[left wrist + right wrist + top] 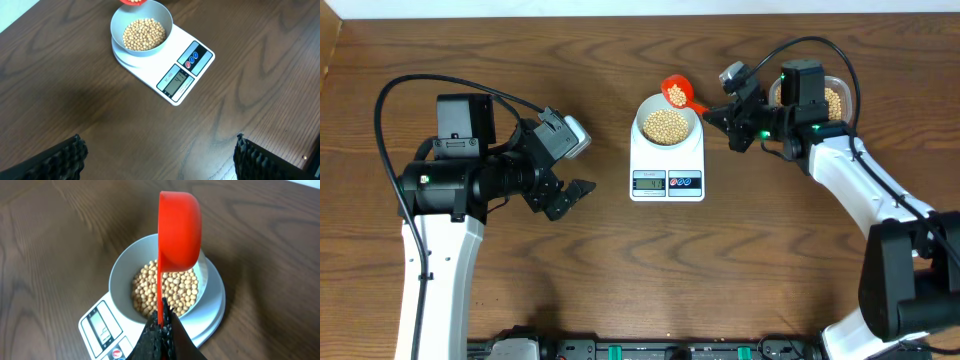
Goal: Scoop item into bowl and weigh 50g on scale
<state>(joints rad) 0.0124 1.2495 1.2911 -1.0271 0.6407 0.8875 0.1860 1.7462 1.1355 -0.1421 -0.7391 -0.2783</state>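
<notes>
Right claw (pixel 717 114) is clamped tight on the handle of a red scoop (pixel 179 230), and the cup end is holding beans right above the back rim of the bowl (pixel 642 118). The bowl sits square on the weighing plate of the scale (pixel 667 160) and it's got a good layer of beans (pixel 668 125) in the bottom. The scale display is lit up, but I can't read the digits for sure.

There's a clear tub (pixel 835 100) with more beans off to the right of the scale and a bit behind it, partly hidden by the right arm.

Left claw (pixel 575 192) is out to the left of the scale, well apart from it, spread wide with nothing in it, hanging over bare desk (pixel 620 280).
</notes>
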